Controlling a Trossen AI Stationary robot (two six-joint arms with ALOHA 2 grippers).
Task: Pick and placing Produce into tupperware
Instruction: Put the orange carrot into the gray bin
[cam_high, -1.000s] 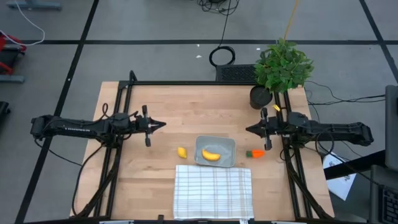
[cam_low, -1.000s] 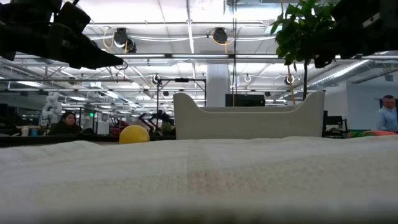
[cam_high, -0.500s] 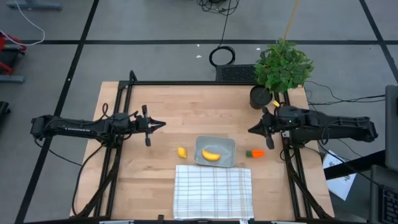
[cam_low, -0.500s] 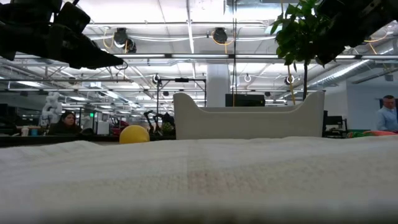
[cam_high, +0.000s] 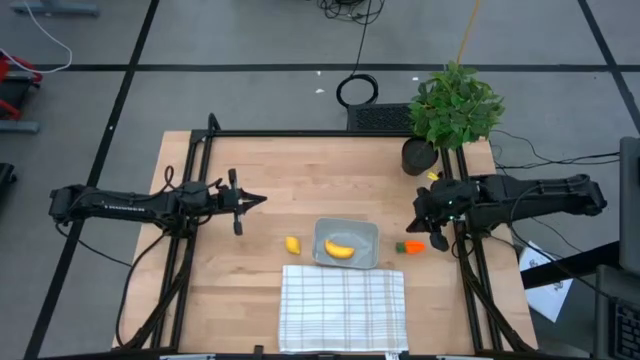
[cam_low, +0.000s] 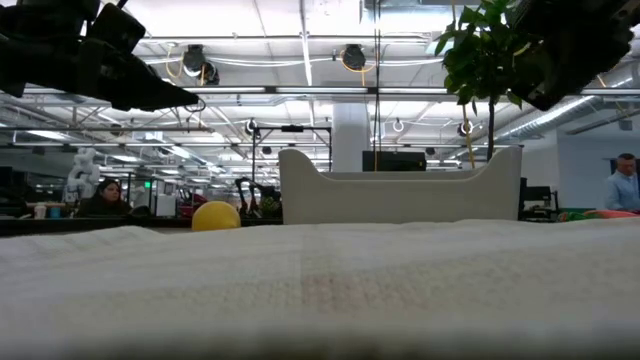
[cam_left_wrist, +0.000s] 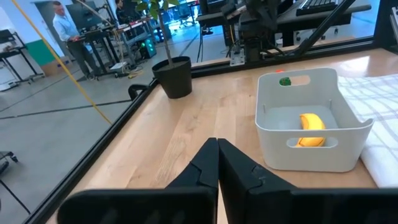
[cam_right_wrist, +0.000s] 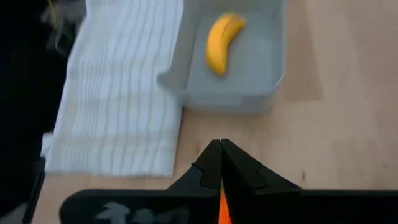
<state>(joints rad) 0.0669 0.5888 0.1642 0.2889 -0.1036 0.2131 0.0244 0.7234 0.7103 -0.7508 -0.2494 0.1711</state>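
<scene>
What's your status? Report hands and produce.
Left hand shut, parked left of tub. Right hand shut, above carrot. Banana in tub; lemon and carrot outside it. Nothing blocking.

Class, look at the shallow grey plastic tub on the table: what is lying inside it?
Inside the shallow grey plastic tub lies one curved yellow toy banana. Nothing else shows on its floor from above.

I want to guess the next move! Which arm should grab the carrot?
Probably the right: its gripper, shut, hangs beside the carrot. The left gripper, also shut, waits across the tub.
</scene>
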